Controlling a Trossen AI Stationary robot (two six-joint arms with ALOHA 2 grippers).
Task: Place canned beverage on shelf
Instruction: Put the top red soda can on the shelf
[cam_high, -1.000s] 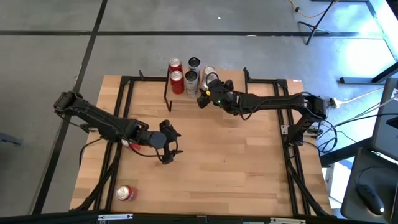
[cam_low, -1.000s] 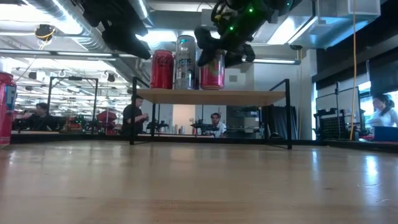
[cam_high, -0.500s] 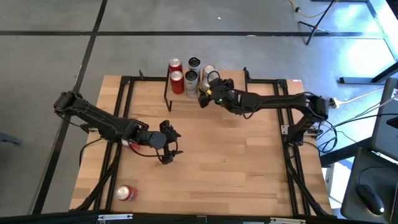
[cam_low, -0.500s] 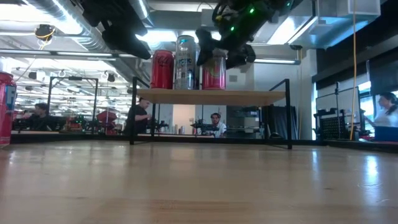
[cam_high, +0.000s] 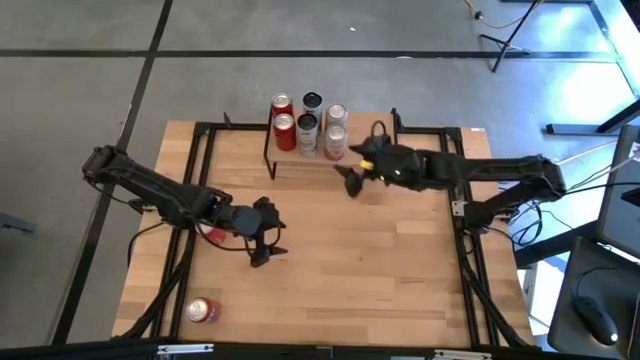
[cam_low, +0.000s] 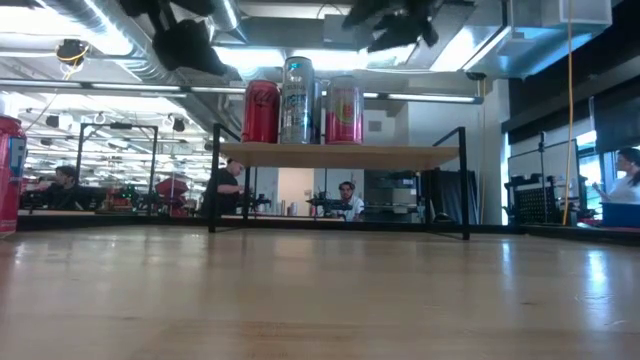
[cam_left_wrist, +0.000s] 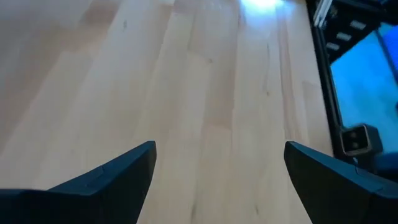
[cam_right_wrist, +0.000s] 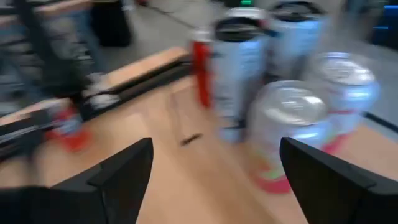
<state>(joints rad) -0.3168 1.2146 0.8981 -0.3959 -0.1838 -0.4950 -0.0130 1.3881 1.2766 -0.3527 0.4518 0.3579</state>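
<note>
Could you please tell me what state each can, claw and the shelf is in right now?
Shelf: six cans standing on it.
Pink can: upright on shelf, nothing gripping it.
Lone red can: standing on table, near edge.
Right claw: open, empty, beside the shelf.
Left claw: open, empty, above bare table.

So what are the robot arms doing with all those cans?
They are putting cans on the shelf. The right end effector is open and empty, just beside the pink can standing there with five others. The left end effector hangs open over the table. One red can stands near the table's front edge.
</note>
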